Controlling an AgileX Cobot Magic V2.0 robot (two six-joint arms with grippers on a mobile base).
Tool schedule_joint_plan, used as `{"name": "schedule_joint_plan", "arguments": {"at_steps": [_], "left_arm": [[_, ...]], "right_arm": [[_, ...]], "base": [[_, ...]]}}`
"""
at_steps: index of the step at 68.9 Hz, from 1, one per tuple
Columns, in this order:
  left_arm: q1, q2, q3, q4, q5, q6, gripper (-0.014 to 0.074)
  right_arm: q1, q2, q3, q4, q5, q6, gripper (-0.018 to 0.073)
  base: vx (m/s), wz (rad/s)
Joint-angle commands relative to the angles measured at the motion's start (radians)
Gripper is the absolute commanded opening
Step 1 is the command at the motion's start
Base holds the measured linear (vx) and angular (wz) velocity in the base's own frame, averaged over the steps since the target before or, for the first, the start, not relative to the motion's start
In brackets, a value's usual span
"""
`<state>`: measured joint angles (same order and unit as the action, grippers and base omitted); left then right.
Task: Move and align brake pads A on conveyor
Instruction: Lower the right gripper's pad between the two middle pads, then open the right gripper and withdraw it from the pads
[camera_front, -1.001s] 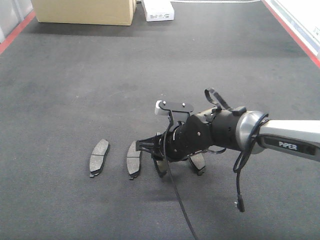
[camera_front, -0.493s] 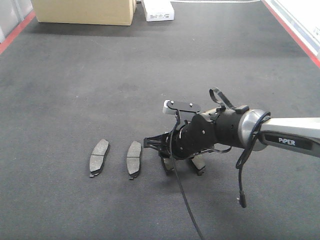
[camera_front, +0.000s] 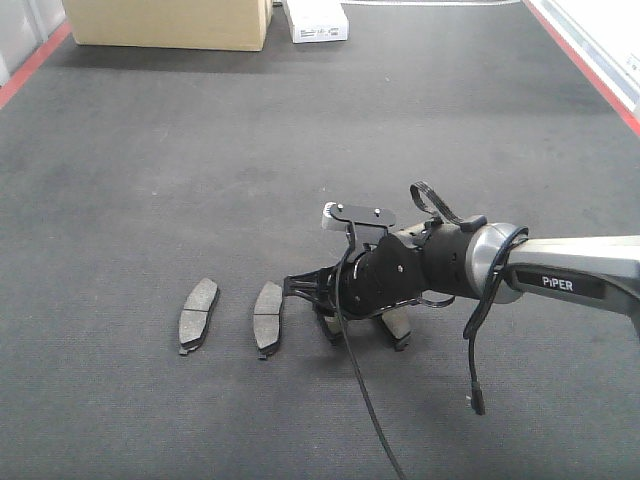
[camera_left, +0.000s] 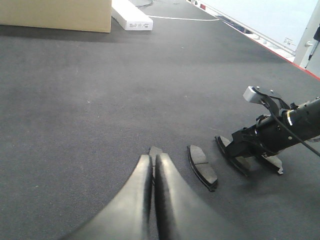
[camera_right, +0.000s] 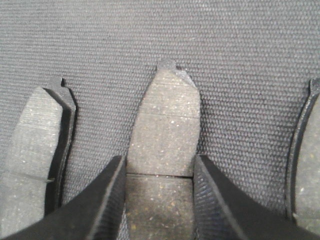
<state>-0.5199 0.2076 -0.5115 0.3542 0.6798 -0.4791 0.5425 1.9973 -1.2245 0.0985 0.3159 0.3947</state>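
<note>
Several brake pads lie in a row on the dark conveyor (camera_front: 200, 150). The two left pads (camera_front: 198, 315) (camera_front: 268, 318) lie free. My right gripper (camera_front: 322, 312) is low over the third pad (camera_front: 330, 328), and a fourth pad (camera_front: 398, 325) shows just right of it. In the right wrist view the gripper (camera_right: 159, 165) is shut on the middle pad (camera_right: 167, 125), its fingers (camera_right: 107, 200) pressed against both long edges; neighbouring pads (camera_right: 35, 150) (camera_right: 307, 165) flank it. My left gripper (camera_left: 154, 161) is shut and empty above the belt, hiding most of the leftmost pad (camera_left: 156, 150).
A cardboard box (camera_front: 170, 22) and a white box (camera_front: 316, 20) stand at the belt's far end. Red edge strips (camera_front: 30, 65) (camera_front: 590, 70) run along both sides. A loose black cable (camera_front: 475, 380) hangs from the right arm near the belt.
The right gripper has shifted a little to the right with the third pad, widening the gap to the second pad, then settled. The two left pads have not moved.
</note>
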Motion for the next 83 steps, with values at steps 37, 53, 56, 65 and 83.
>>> {"name": "schedule_joint_plan", "arguments": {"at_steps": [37, 53, 56, 65, 83], "left_arm": [[-0.003, 0.011, -0.021, 0.016, -0.067, -0.001, -0.0006], [-0.003, 0.011, -0.021, 0.016, -0.067, -0.001, -0.0006], [-0.003, 0.011, -0.021, 0.016, -0.067, -0.001, -0.0006], [-0.003, 0.011, -0.021, 0.016, -0.067, -0.001, -0.0006], [-0.003, 0.011, -0.021, 0.016, -0.067, -0.001, -0.0006]], "right_arm": [[-0.005, -0.242, -0.021, -0.112, 0.055, -0.005, 0.0469], [-0.005, -0.48, 0.129, -0.194, 0.046, -0.005, 0.0454], [-0.005, -0.55, 0.191, -0.205, 0.034, -0.005, 0.0447], [-0.005, -0.744, 0.33, -0.281, 0.033, -0.005, 0.0427], [-0.005, -1.17, 0.559, -0.415, 0.041, -0.005, 0.0295]], "base": [[0.0, 0.0], [0.0, 0.0], [0.0, 0.0], [0.0, 0.0], [0.0, 0.0]]}}
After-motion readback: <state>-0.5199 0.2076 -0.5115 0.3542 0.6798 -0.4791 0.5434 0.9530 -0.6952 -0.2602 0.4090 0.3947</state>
